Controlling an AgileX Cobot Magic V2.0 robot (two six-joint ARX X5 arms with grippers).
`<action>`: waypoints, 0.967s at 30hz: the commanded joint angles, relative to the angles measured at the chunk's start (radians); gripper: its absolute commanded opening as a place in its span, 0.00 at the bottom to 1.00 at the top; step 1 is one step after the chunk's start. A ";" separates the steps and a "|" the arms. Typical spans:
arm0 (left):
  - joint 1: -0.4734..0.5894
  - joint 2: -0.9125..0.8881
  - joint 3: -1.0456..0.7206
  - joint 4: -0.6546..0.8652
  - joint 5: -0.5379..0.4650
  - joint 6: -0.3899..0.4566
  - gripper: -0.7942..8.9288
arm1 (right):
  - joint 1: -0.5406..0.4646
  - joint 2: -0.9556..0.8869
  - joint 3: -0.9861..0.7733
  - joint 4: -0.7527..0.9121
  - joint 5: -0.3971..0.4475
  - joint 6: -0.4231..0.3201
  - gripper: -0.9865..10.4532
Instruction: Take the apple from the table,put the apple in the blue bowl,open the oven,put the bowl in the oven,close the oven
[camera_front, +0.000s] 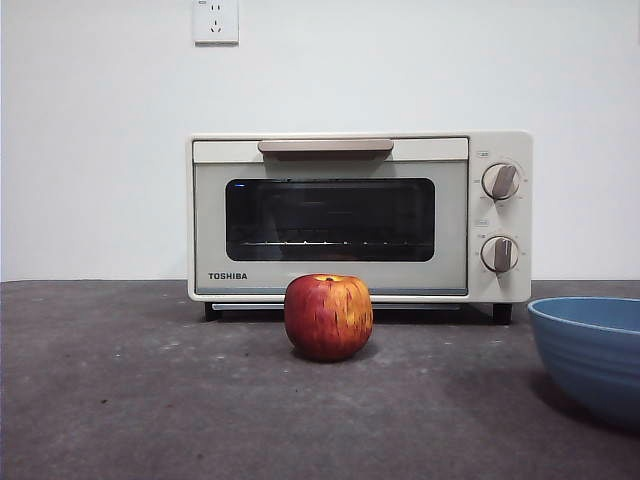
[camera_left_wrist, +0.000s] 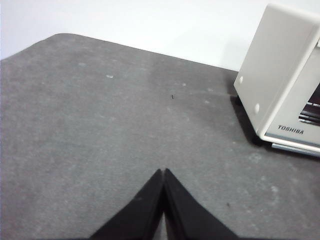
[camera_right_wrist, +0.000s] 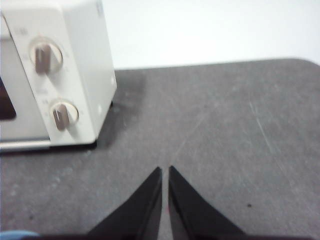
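Nothing started: apple (camera_front: 328, 316) sits on the bench (camera_front: 150, 400) just before the closed oven (camera_front: 330, 215), bowl (camera_front: 590, 350) off to one side. Both grippers wait over bare bench, far from the apple: left gripper (camera_left_wrist: 164, 172) fingers pressed together, right gripper (camera_right_wrist: 165, 170) fingers nearly touching, both empty. Spread your fingers wide first, drop straight over the apple, and pinch it across its widest part.
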 joint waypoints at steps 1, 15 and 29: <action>0.003 0.001 -0.024 0.013 0.000 -0.064 0.09 | 0.000 -0.001 -0.001 0.005 -0.015 0.051 0.09; 0.003 0.010 0.057 -0.100 0.103 -0.191 0.09 | 0.000 0.000 0.069 -0.112 -0.142 0.198 0.09; -0.005 0.327 0.421 -0.262 0.344 -0.139 0.09 | 0.001 0.287 0.484 -0.359 -0.323 0.153 0.09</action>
